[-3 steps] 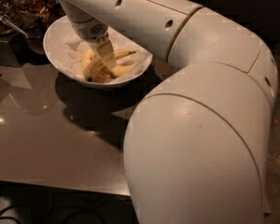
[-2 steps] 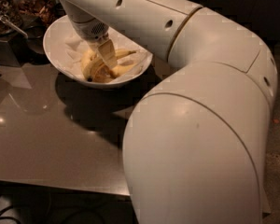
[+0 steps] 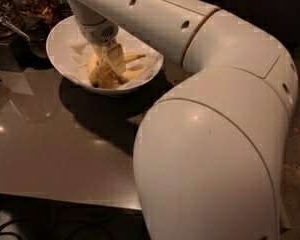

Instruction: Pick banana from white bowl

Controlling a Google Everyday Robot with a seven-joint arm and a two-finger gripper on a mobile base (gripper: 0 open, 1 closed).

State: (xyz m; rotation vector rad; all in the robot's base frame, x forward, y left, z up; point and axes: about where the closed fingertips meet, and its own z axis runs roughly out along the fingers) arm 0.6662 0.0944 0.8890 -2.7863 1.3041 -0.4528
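The white bowl (image 3: 60,34) sits at the back left of the grey table, lined with white paper. Yellow bananas (image 3: 101,75) lie in it, one with a thin stem pointing right (image 3: 136,57). I cannot tell which one is the single slender banana. My gripper (image 3: 115,66) reaches down into the bowl from the arm above, its fingers among the bananas. The arm hides part of the bowl's far side.
My large white arm (image 3: 210,149) fills the right half of the view. The grey table (image 3: 50,144) spreads in front of the bowl. Dark containers with brown contents (image 3: 10,9) and a metal utensil stand at the back left.
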